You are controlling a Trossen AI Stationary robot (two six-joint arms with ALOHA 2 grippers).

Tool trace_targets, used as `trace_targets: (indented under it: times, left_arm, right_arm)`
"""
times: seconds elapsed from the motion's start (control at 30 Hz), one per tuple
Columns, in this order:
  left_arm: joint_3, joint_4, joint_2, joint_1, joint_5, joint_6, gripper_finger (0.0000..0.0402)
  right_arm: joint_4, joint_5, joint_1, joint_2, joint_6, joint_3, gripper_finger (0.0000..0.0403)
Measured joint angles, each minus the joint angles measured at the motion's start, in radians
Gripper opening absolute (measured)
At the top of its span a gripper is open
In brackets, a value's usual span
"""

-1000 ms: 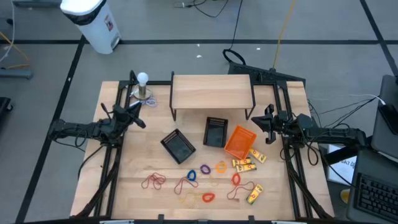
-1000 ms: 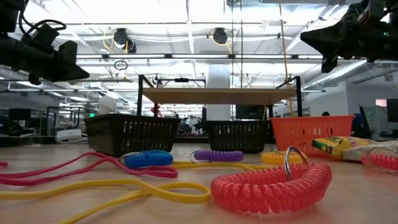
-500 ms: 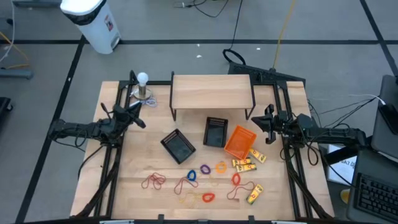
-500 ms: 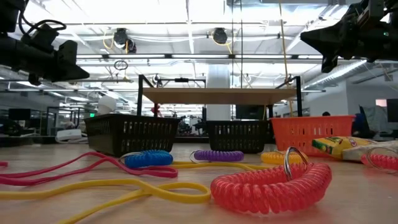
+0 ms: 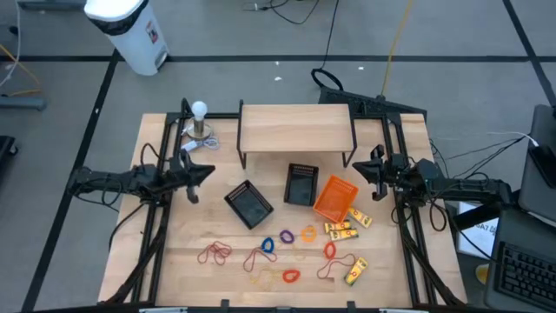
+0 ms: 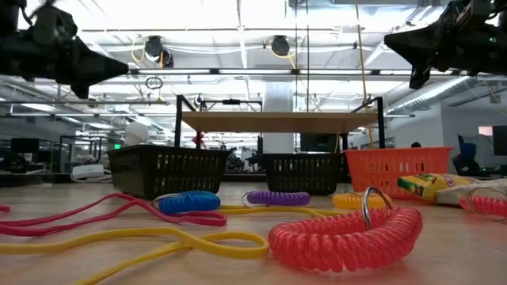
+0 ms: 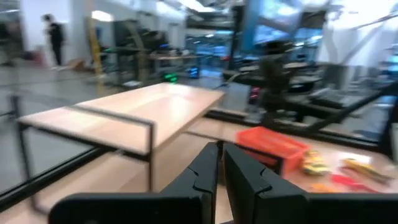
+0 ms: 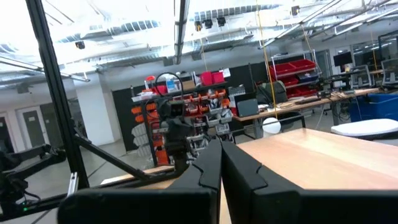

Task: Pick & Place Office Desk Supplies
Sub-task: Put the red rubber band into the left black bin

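The office desk supplies lie loose on the near half of the table: red bands (image 5: 214,253), a purple coil (image 5: 267,246), a blue one (image 5: 287,236), an orange one (image 5: 308,233) and yellow packets (image 5: 342,229). In the low view a red coil (image 6: 344,237) lies closest. My left gripper (image 5: 208,169) hangs over the table's left side, shut and holding nothing, and points level toward the right edge; its own view shows the fingers (image 7: 221,148) together. My right gripper (image 5: 370,167) hangs shut and holding nothing over the right side, pointing left.
Two black mesh trays (image 5: 250,204) (image 5: 301,184) and an orange tray (image 5: 334,198) stand mid-table. A wooden shelf (image 5: 295,129) stands at the far middle. A white ball on a stand (image 5: 200,117) is at the far left. Black frame rails run along both sides.
My left gripper has swung at the wrist from pointing toward the far right, at the ball stand, to pointing toward the table's right edge. It stays shut. The supplies and my right gripper have kept still.
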State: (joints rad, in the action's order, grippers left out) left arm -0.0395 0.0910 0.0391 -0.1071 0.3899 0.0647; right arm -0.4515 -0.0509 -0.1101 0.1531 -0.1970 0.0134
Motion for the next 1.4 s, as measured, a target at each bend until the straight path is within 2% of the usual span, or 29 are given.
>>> trace_targets:
  times: [0.07, 0.2, 0.33, 0.5, 0.6, 0.7, 0.93, 1.13, 1.33, 1.4]
  left_arm:
    - [0.000, 0.033, 0.000, 0.000, -0.025, -0.001, 0.0026]
    - [0.000, 0.076, 0.000, 0.007, -0.001, 0.001, 0.0026]
    - [0.000, 0.039, 0.007, 0.015, -0.012, 0.073, 0.0026]
    - [-0.013, -0.001, 0.073, -0.007, -0.018, 0.126, 0.0025]
    - [-0.075, -0.049, 0.160, -0.034, 0.004, 0.153, 0.0010]
    - [-0.189, -0.129, 0.273, -0.065, 0.038, 0.162, 0.0005]
    - [-0.537, -0.511, 0.580, -0.125, 0.096, 0.265, 0.0006]
    - [-0.718, -0.735, 0.795, -0.180, 0.041, 0.327, 0.0003]
    - [-0.778, -0.763, 0.964, -0.217, -0.125, 0.483, 0.0002]
    - [-0.789, -0.763, 1.023, -0.247, -0.142, 0.518, 0.0005]
  right_arm:
    - [0.003, 0.000, 0.000, 0.000, 0.000, 0.000, 0.0000]
    - [0.000, -0.028, 0.000, 0.000, 0.003, 0.000, 0.0000]
    - [-0.003, -0.053, 0.000, 0.017, 0.051, 0.000, 0.0000]
    - [-0.006, -0.049, 0.002, 0.062, 0.061, 0.000, 0.0000]
    - [-0.022, -0.057, 0.001, 0.079, 0.072, 0.000, 0.0000]
    - [-0.046, -0.058, 0.001, 0.090, 0.090, 0.000, 0.0000]
    - [-0.053, -0.060, 0.001, 0.091, 0.138, 0.000, 0.0000]
    - [-0.053, -0.059, 0.001, 0.091, 0.138, 0.000, 0.0000]
    - [-0.043, -0.055, 0.001, 0.091, 0.107, 0.000, 0.0000]
    - [-0.035, -0.054, 0.001, 0.091, 0.101, 0.000, 0.0000]
